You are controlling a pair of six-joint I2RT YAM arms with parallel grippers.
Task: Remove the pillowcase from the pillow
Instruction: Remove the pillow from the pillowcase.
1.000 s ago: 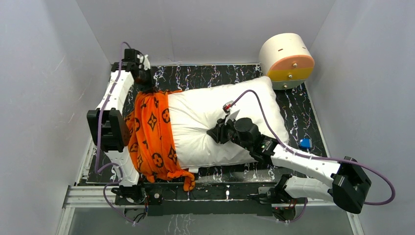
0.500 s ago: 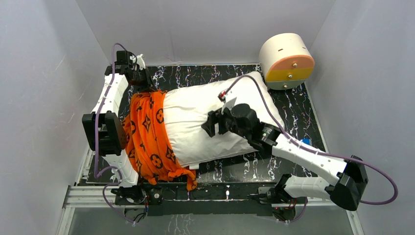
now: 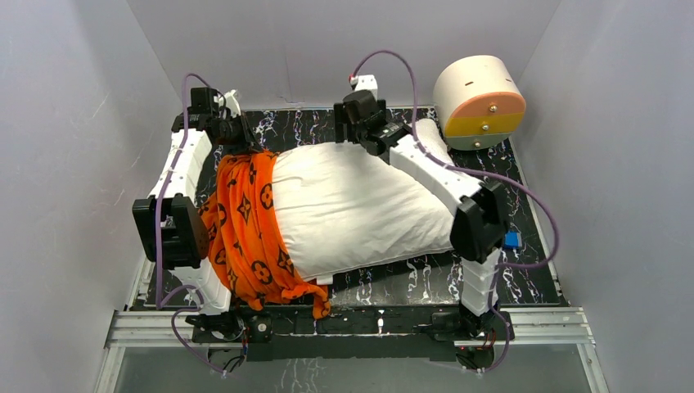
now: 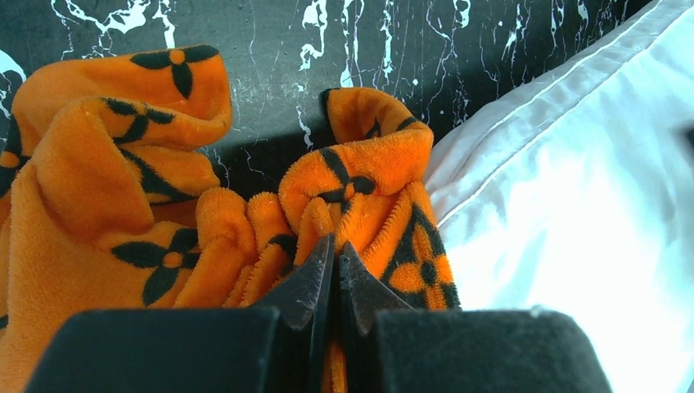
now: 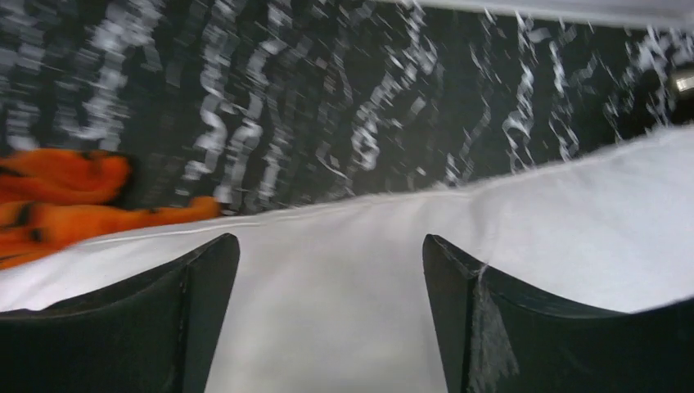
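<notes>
We see the orange pillowcase point(image 3: 250, 221) bunched over the left end of the white pillow point(image 3: 360, 205), which lies across the middle of the black marbled surface point(image 3: 393, 278) in the top view. At upper left, the left jaws are clamped tight on a fold at the pillowcase's far corner, just beside the pillow's stitched edge. The right jaws stand wide apart at top centre, over the pillow's far edge, holding nothing; whether they touch it we cannot quite tell. A round drawer box point(image 3: 479, 102) sits at upper right.
</notes>
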